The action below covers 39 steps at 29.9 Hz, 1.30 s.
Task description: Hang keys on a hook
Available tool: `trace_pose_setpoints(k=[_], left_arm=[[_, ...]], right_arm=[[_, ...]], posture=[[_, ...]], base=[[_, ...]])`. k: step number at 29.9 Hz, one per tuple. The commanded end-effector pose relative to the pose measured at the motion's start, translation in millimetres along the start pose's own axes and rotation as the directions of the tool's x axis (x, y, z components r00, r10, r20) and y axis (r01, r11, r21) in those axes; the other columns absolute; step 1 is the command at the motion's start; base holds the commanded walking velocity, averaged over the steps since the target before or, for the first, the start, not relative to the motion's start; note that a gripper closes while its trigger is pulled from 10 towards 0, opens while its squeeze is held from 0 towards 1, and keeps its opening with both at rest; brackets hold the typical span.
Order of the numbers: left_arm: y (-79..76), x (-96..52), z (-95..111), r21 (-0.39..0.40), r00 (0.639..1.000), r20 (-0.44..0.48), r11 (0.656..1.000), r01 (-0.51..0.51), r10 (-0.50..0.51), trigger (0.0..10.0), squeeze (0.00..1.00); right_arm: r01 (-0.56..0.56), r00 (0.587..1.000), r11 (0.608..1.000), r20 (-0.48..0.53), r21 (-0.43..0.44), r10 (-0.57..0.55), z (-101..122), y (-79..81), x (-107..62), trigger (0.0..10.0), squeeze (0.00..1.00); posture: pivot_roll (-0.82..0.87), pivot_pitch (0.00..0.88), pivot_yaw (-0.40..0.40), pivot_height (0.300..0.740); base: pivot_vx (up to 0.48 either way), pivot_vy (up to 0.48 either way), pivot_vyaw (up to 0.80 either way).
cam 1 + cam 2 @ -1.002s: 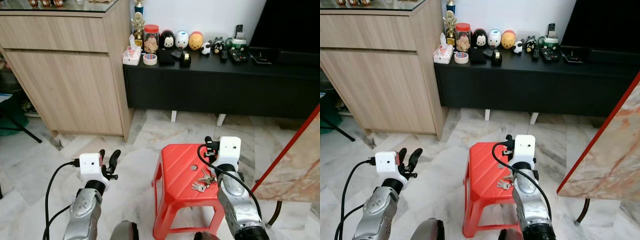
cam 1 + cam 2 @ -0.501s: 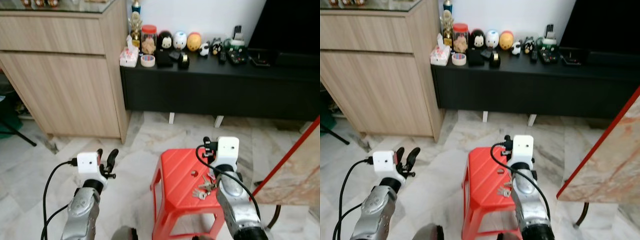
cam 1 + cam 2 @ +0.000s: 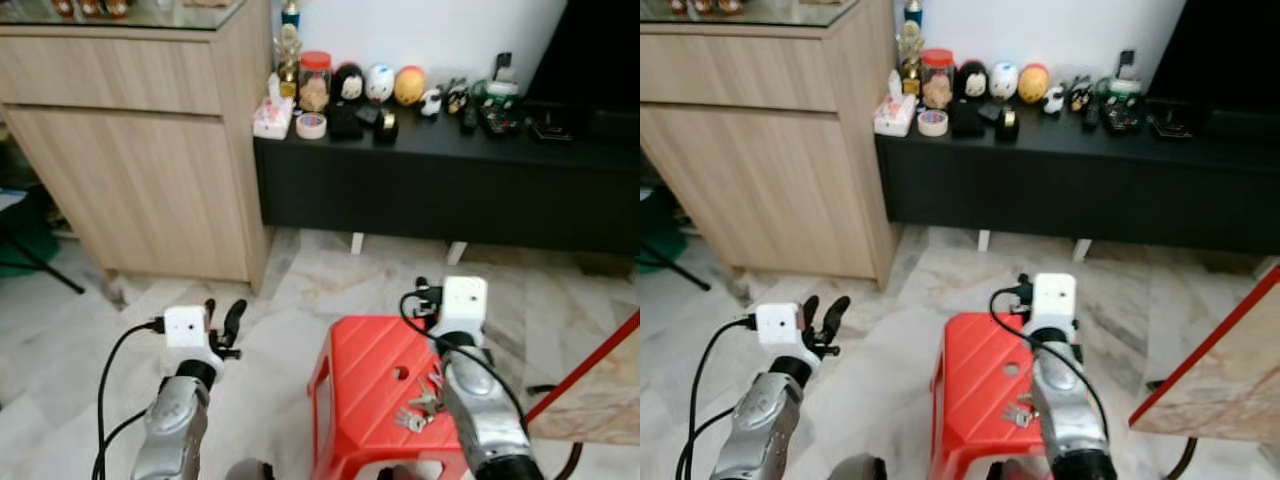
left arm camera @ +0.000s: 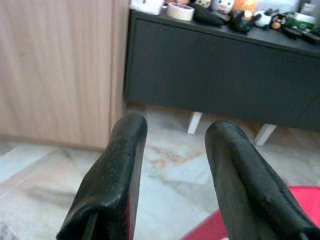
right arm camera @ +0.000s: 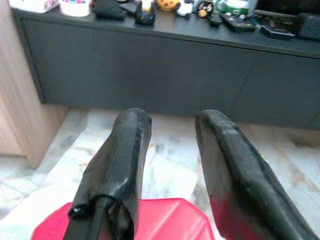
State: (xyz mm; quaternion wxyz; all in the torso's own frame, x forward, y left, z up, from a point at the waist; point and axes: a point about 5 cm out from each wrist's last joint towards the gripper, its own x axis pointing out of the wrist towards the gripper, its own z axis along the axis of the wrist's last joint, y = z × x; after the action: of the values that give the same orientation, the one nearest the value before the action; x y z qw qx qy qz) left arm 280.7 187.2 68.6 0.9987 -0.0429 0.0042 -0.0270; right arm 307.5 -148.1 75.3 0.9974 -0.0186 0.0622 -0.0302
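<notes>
The keys [image 3: 420, 409] lie in a loose bunch on top of the red stool [image 3: 365, 395], toward its right side, just beside the robot's right arm. The right gripper [image 5: 167, 150] hovers above the stool's far edge with its fingers parted and nothing between them. Left of the stool, over the marble floor [image 3: 90, 330], the left gripper [image 4: 175, 165] is raised, fingers also spread and holding nothing. Beyond the stool stands a long black cabinet [image 3: 450, 180].
</notes>
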Motion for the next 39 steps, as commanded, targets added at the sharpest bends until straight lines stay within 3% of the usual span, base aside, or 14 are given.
trace_pose_setpoints(k=[1,6,10,11,15,17,24,27,35,39], left_arm=[[3.8,-0.9,2,0.021,1.0,0.009,1.0,-0.012,0.012,10.0,0.0],[3.5,-0.7,2,0.02,1.0,0.008,1.0,-0.01,0.01,10.0,0.0],[2.1,-0.7,0,0.017,1.0,0.002,1.0,-0.004,0.004,10.0,0.0],[2.1,-0.5,0,0.016,1.0,0.0,1.0,-0.004,0.004,10.0,0.0],[2.4,-0.3,-1,0.015,1.0,-0.004,1.0,-0.003,0.003,10.0,0.0],[1.2,-0.2,-2,0.013,1.0,-0.009,1.0,0.0,0.0,10.0,0.0],[-1.3,1.6,-3,0.009,1.0,-0.013,1.0,0.006,-0.006,10.0,0.0],[0.0,1.8,-2,0.011,1.0,-0.01,1.0,0.005,-0.005,10.0,0.0],[-0.4,2.0,-3,0.016,1.0,-0.012,1.0,0.013,-0.013,10.0,0.0],[-1.4,1.8,-3,0.016,1.0,-0.012,1.0,0.018,-0.018,10.0,0.0]], right_arm=[[-0.02,0.998,0.999,-0.053,-0.033,0.018,-7,5.5,-0.7,10.0,0.0],[-0.032,0.992,0.998,-0.12,-0.051,0.025,-17,3.4,-1.9,10.0,0.0],[-0.12,0.969,0.982,-0.234,-0.148,0.083,-36,0.2,-6.7,10.0,0.0],[-0.145,0.96,0.962,-0.27,-0.23,0.08,-40,-6.7,-7.6,10.0,0.0],[-0.229,0.944,0.918,-0.305,-0.323,0.128,-40,-11.8,-7.9,10.0,0.0],[-0.349,0.893,0.862,-0.411,-0.368,0.186,-53,-13.5,-14.7,10.0,0.0],[-0.448,0.806,0.81,-0.563,-0.377,0.184,-86,-16.8,-25.4,10.0,0.0],[-0.446,0.791,0.842,-0.574,-0.303,0.212,-86,-10.4,-23.8,10.0,0.0],[-0.503,0.758,0.782,-0.622,-0.368,0.195,-95,-14.6,-22.0,10.0,0.0],[-0.495,0.746,0.801,-0.638,-0.338,0.192,-99,-15.2,-22.5,10.0,0.0]], posture=[[0.12,0.039,-0.064,0.641],[0.12,0.04,-0.064,0.641],[0.12,0.041,-0.065,0.641],[0.12,0.04,-0.065,0.641],[0.1,0.039,-0.062,0.641],[0.1,0.037,-0.063,0.641],[0.11,0.023,-0.066,0.641],[0.12,0.018,-0.066,0.641],[0.12,0.0,-0.063,0.641],[0.12,0.0,-0.061,0.641]], base=[[0.0,0.0,0.0],[0.0,0.0,0.0],[0.0,0.0,0.0],[0.0,0.0,0.0],[0.0,0.0,0.0],[0.0,0.0,0.0],[0.0,0.0,0.0],[0.0,0.0,0.0],[0.0,0.0,0.0],[0.0,0.0,0.0]])
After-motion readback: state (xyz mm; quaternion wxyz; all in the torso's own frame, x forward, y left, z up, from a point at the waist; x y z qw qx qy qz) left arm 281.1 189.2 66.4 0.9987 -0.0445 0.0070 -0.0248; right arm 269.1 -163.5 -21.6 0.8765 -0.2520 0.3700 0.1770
